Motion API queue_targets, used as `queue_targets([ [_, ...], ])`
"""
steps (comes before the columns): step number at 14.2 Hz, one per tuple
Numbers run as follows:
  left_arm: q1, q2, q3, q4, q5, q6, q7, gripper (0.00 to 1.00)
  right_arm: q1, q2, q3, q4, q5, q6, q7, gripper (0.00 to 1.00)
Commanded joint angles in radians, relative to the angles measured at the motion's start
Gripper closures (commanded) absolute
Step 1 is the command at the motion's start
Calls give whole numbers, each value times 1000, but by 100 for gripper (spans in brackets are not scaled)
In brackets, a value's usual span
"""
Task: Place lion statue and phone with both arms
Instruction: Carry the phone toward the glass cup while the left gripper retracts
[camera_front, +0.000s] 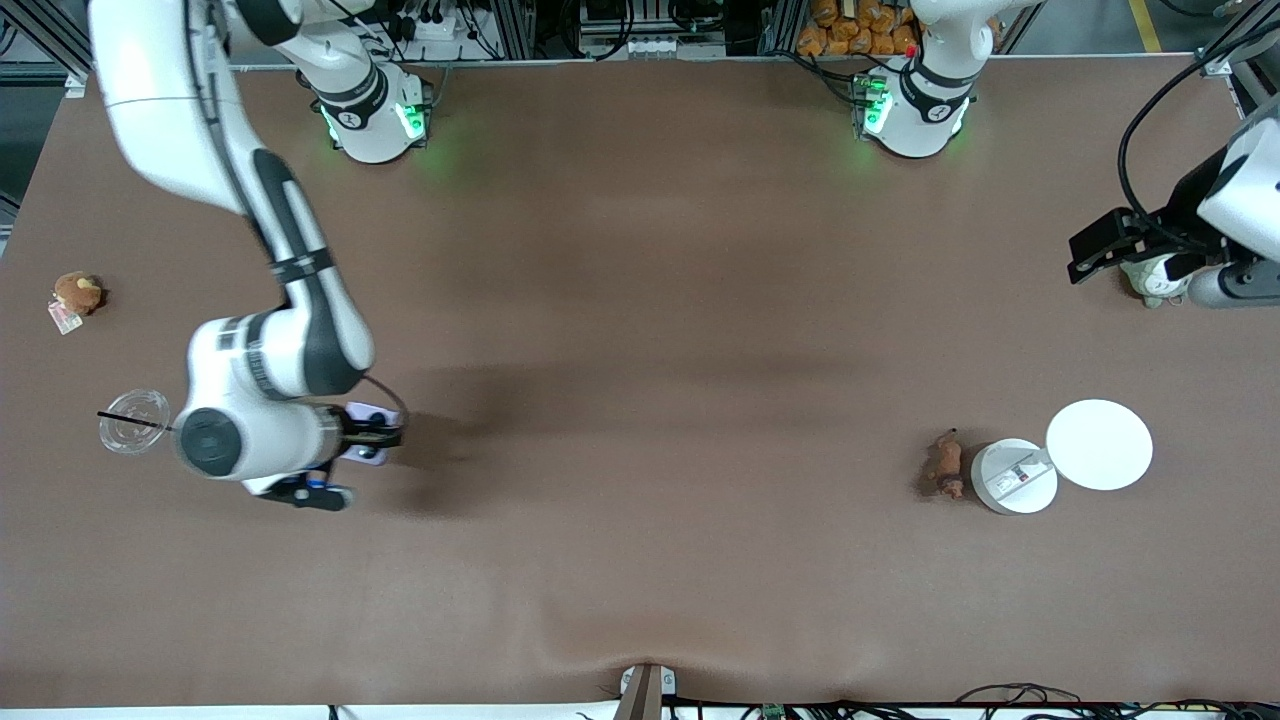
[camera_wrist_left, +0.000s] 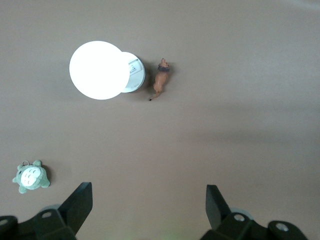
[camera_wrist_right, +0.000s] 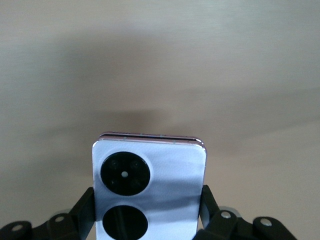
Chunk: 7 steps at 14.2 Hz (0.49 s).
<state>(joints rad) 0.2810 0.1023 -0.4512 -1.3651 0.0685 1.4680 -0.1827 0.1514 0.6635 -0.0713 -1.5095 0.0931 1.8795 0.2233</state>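
— Lying nearest the front camera is the lion statue (camera_front: 946, 465), resting on the table (camera_front: 640, 300) toward the left arm's end, just beside a white round container (camera_front: 1014, 477) whose lid (camera_front: 1098, 444) is lying next to it. Nothing is touching the statue.

— And the left gripper (camera_wrist_left: 147, 212)?

— It is hanging high over that end of the table with its fingers spread wide and nothing between them. A grey-green plush toy (camera_wrist_left: 30, 176) is sitting below it, well apart from the statue.

— Where is the phone (camera_wrist_right: 150, 187)?

— The right gripper (camera_front: 372, 437) is clamping it by its sides, camera circles showing, over the table toward the right arm's end, beside a clear plastic cup (camera_front: 132, 421). Whether the phone is lifted clear of the table, I cannot tell. A brown plush toy (camera_front: 77, 293) is lying farther from the front camera.

— So which step is in hand?

— I judge the phone grasp is made and the lion pick is not yet begun. Next, the left gripper needs lowering over the statue with the fingers straddling its narrow body, while the right arm is carrying the phone to its spot.
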Motion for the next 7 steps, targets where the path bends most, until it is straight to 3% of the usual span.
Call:
queue_targets([
  [1,24,-30,0,-5,-18,-14,2,0,-50,-16,15,-50,-38,21,-28,100],
  [5,4,-73,48,-11,-33,-8,3,0,-147,-18,16,-187,-53,208,-185,100],
  [7,-137,-98,211,-31,-33,-9,3,0,-177,-9,18,-190,-52,233,-200,100],
])
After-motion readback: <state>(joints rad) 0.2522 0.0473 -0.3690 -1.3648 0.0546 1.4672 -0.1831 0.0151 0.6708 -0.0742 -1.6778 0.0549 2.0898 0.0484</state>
